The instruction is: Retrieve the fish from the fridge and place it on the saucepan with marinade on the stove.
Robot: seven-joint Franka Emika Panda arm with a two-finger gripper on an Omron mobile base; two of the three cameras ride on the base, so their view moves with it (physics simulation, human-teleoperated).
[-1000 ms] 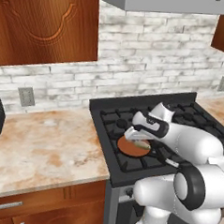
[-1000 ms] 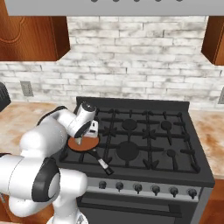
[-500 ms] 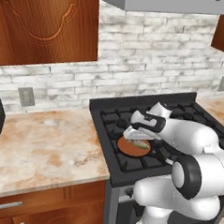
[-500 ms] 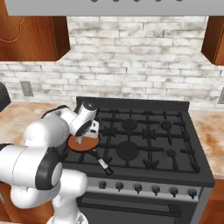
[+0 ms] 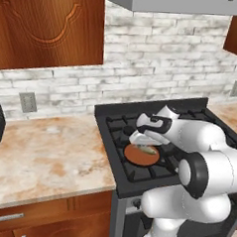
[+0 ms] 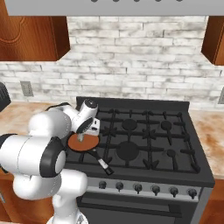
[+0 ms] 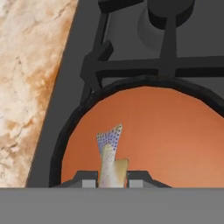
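Fish (image 7: 110, 158) is clamped between the gripper (image 7: 112, 179) fingertips, long axis pointing away, tail hung directly over the saucepan (image 7: 170, 131) orange interior; release judged next.

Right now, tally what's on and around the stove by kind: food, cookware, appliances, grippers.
Food: 1, the fish, clamped in the gripper above the pan.
Cookware: 1, the saucepan with marinade, on the front left of the stove.
Appliances: 1, the stove.
Grippers: 1, the gripper, shut on the fish.
Total: 4
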